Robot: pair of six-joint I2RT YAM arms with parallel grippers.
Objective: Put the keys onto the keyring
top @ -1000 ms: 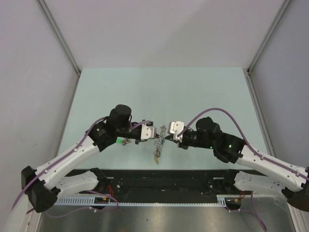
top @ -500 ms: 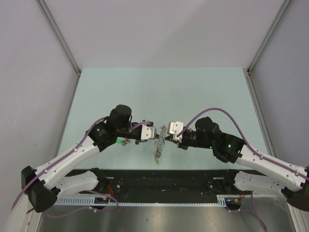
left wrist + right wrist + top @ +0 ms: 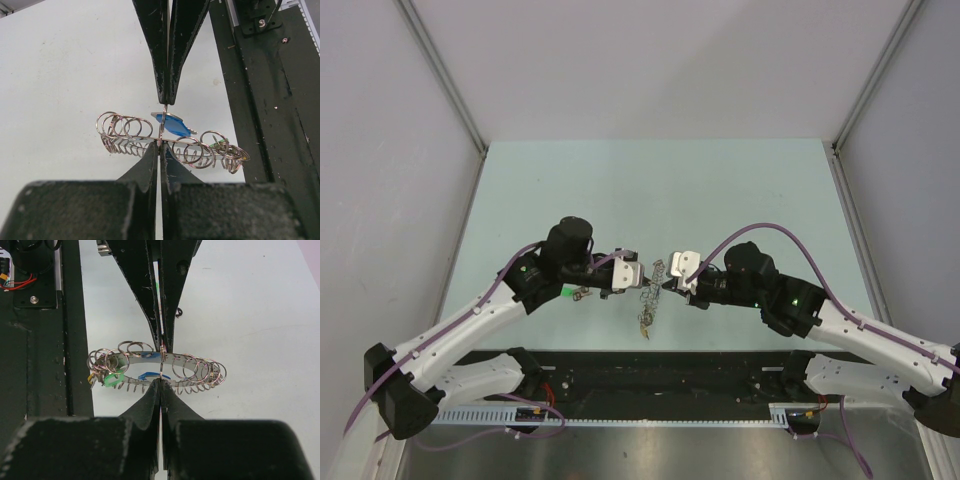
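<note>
Between the two claws in the top view, the keyring (image 3: 649,296) hung exactly as a second before. No shift, so threading looked paused mid-step. The left gripper (image 3: 644,282) and right gripper (image 3: 664,286) met nose to nose, elbows out.

Left wrist: own jaws were pinched shut on the ring band. The opposite claw was clamped on a thin piece, probably the blue-tagged key (image 3: 172,125).

Right wrist: same grips, with a green tag (image 3: 114,378) view-left of its tips.

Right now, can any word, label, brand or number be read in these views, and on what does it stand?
None can be read.
The blue tag and the green tag on the keyring show no writing that can be made out.
The black rail shows no legible mark.
</note>
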